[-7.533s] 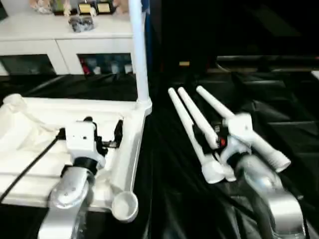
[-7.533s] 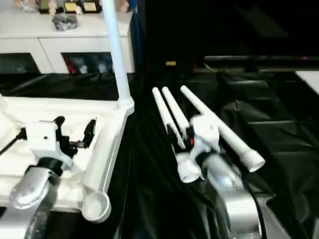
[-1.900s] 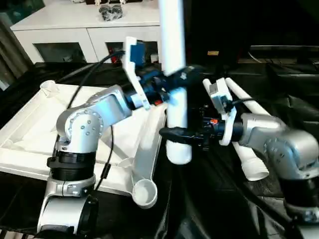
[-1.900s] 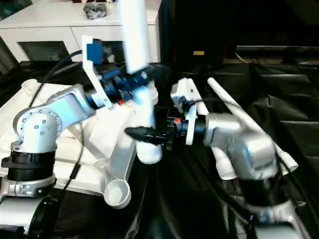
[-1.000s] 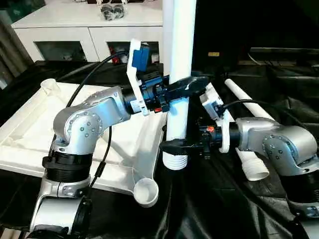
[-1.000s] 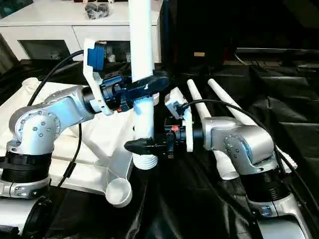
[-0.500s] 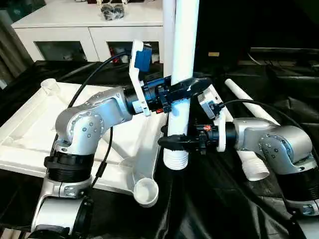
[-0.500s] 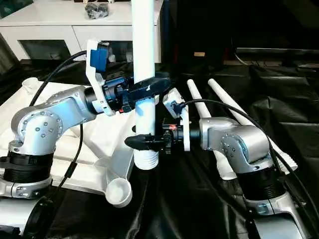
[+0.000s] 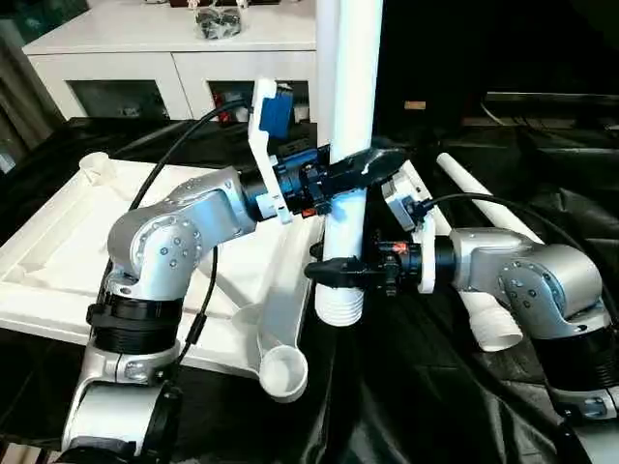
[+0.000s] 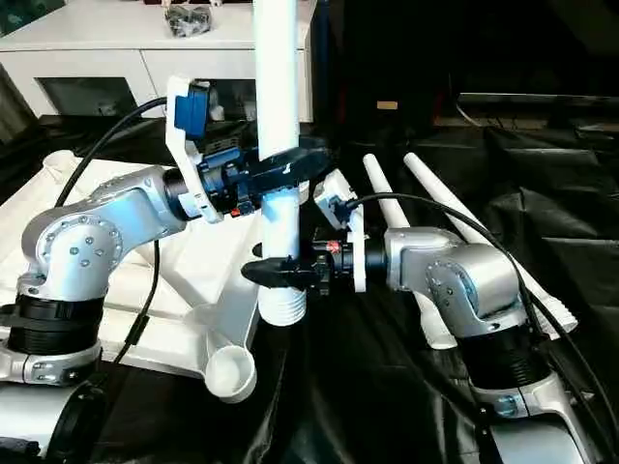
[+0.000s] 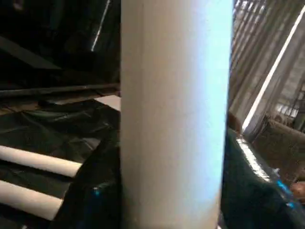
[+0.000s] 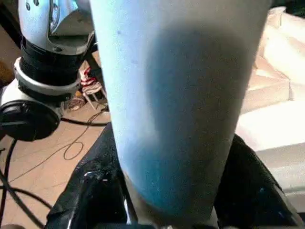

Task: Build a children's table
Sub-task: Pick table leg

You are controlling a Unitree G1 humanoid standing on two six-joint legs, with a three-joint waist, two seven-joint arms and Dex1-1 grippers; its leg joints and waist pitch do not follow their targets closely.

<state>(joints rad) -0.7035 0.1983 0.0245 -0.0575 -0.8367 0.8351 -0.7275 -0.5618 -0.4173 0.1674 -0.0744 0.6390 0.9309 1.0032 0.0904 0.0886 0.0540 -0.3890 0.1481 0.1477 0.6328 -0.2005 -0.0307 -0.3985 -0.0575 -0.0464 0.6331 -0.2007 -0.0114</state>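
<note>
Two grippers clamp upright leg [image 9: 346, 145] | left gripper [image 9: 360, 172] high, right gripper [image 9: 334, 274] above threads | keep plumb, lower over near-right socket [image 9: 280, 370] of tabletop [image 9: 58, 261]

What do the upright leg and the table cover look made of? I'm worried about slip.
The upright leg, gripped by the left hand and right hand: smooth white plastic, probably, with moulded threads at its foot. The table cover: thin glossy black sheet, seemingly plastic film, wrinkled and shiny.
</note>
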